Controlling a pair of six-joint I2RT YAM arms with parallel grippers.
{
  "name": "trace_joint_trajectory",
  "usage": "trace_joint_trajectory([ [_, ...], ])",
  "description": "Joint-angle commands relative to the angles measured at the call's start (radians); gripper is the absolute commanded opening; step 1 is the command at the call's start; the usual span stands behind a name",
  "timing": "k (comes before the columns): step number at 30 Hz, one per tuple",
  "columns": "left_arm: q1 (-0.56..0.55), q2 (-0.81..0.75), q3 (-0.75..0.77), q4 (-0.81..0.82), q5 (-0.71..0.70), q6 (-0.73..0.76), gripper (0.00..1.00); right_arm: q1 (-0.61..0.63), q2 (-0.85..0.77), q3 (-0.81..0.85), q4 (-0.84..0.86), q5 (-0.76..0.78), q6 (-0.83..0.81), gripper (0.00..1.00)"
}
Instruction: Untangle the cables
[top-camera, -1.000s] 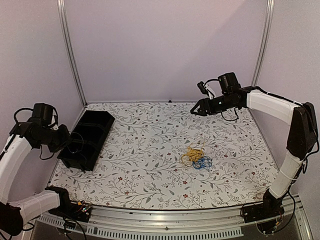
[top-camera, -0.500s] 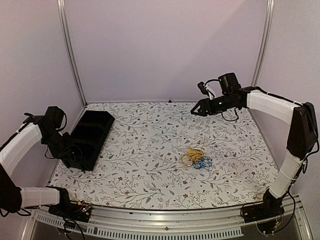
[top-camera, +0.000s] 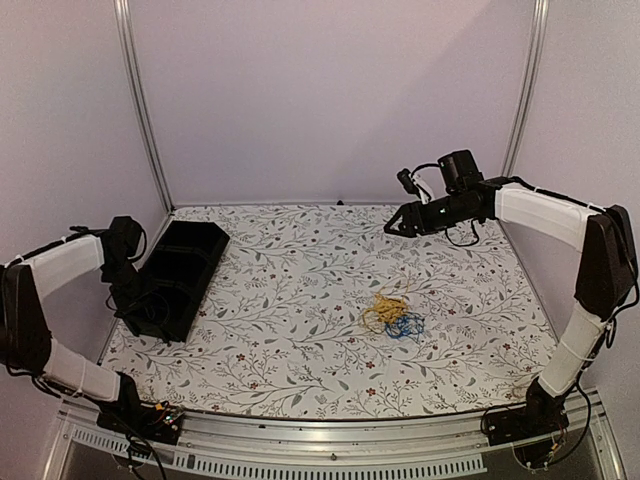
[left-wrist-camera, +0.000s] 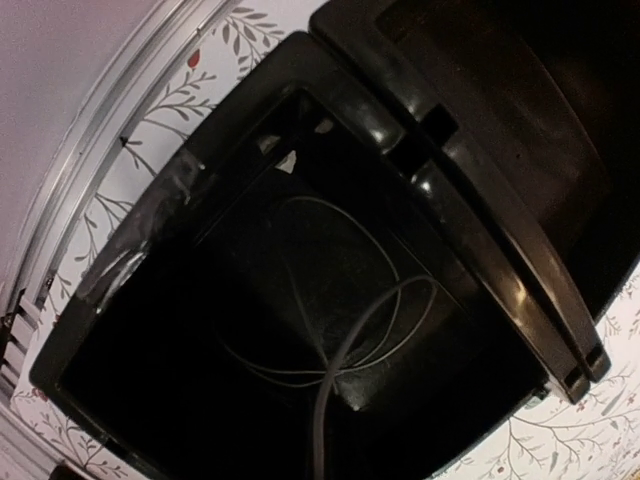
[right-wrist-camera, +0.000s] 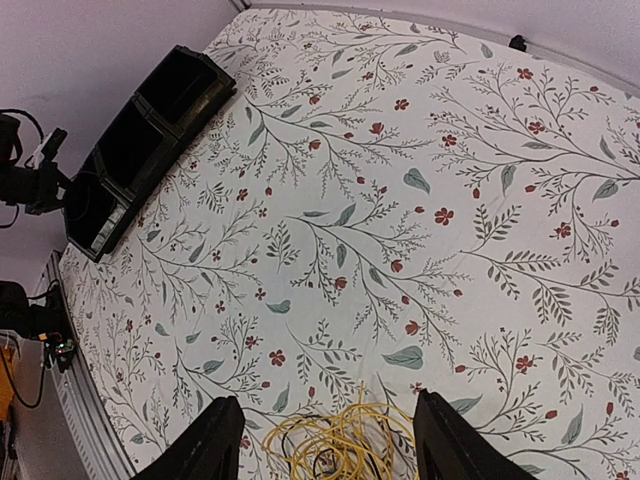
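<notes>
The table, covered in a cloth printed with leaves and small red flowers, fills the floor of the workspace. The right arm reaches in from the right side toward the far edge, and the left arm bends over the left edge. A black divided tray lies along that left edge, and the left gripper hangs over its near end. Its jaws are together. The right gripper is raised above the far part of the table, well away from the tray, and its two fingers stand wide apart with nothing between them. The cables, a tangle of yellow and blue strands, lie on the cloth right of centre, apart from both grippers. A pale cable loops inside one tray compartment, one strand rising toward the left wrist camera.
</notes>
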Motion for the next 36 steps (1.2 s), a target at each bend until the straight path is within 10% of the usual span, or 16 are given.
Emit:
trace_joint_trajectory([
  [1, 0.018, 0.069, 0.020, 0.074, -0.016, 0.060, 0.00, -0.005, -0.031, -0.007, 0.018, 0.012, -0.012, 0.62],
  [12, 0.025, 0.106, -0.001, 0.146, 0.025, 0.104, 0.00, -0.005, -0.022, -0.005, 0.022, 0.014, -0.016, 0.63],
  [26, 0.025, 0.020, 0.134, -0.045, 0.023, 0.129, 0.38, -0.006, -0.021, 0.000, 0.022, 0.016, -0.024, 0.63],
  [36, 0.005, -0.039, 0.170, -0.029, 0.149, 0.140, 0.40, -0.007, -0.031, -0.006, 0.022, 0.017, -0.027, 0.63],
])
